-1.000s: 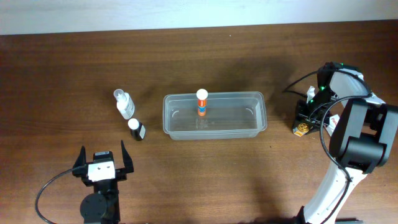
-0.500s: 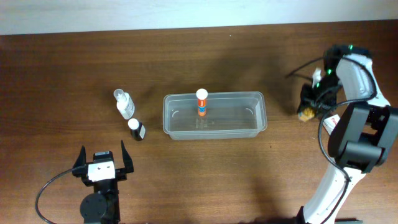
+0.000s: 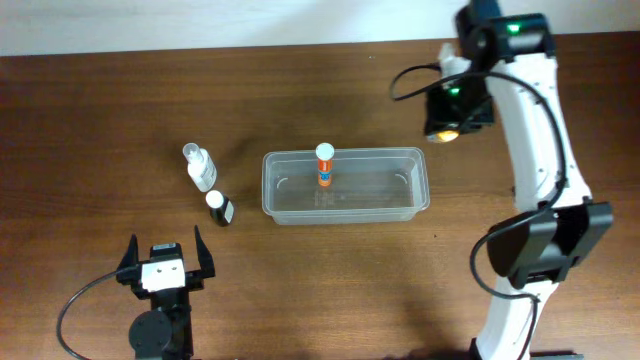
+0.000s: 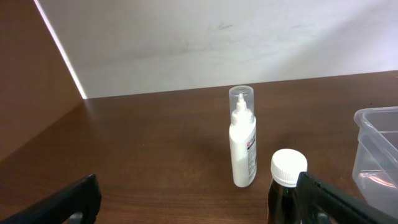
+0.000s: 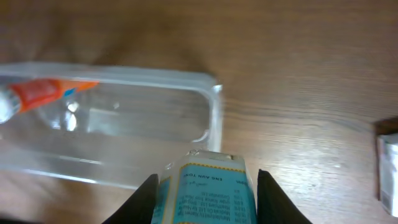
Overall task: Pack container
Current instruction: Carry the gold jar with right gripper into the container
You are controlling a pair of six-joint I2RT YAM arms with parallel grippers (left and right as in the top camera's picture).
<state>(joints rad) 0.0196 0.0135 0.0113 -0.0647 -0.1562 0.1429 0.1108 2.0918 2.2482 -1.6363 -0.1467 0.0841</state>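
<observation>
The container [image 3: 380, 152] is a clear plastic tub at the table's middle, with an orange glue-stick tube [image 3: 324, 165] standing inside it. My right gripper [image 3: 455, 115] hovers just beyond the tub's far right corner. It is shut on a small teal-labelled bottle [image 5: 208, 199], which the right wrist view shows between the fingers above the tub's end rim [image 5: 214, 118]. My left gripper [image 3: 165, 262] rests open near the front left. A white spray bottle [image 4: 242, 149] and a dark bottle with a white cap [image 4: 287, 180] stand ahead of it, left of the tub.
The right arm's white links [image 3: 540, 150] reach from the front right across the table's right side. A white packet [image 5: 388, 168] lies on the wood at the right edge of the right wrist view. A pale wall [image 3: 200, 20] borders the table's far edge.
The right arm swung from the table's right edge back and leftward, carrying the teal-labelled bottle to the tub's far right corner. The left arm and the other bottles stayed still.
</observation>
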